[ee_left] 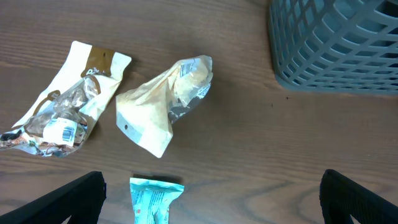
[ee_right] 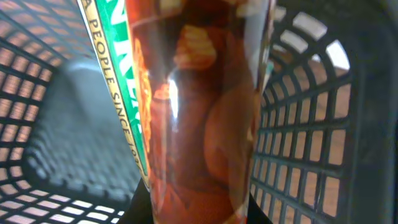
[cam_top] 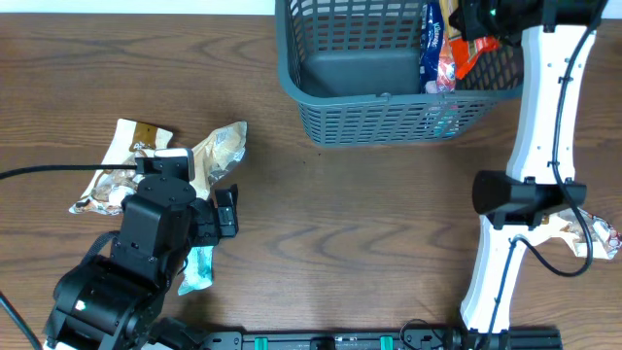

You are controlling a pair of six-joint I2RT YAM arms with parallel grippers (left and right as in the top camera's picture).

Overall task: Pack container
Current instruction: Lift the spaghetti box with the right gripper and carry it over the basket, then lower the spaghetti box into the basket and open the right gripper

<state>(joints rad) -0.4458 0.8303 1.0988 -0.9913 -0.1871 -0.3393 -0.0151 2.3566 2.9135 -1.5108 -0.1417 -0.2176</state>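
Overhead: the container sits at the top of the frame, right of centre, cut off by the upper edge. My right claw hangs over its right end, pinched narrow on a red snack packet, with a blue packet standing inside just left of it. My left arm fills the lower left.

Left wrist: my left claw stands wide, its tips in the two bottom corners, gripping nothing. A teal packet lies on the table at the bottom edge, nearer the left tip. Above it lie a cream packet and a brown-and-white packet. The container's corner fills the upper right.

Right wrist: the red snack packet, green-banded, fills the middle of the frame. The container's lattice walls show on both sides. My fingers are hidden here.
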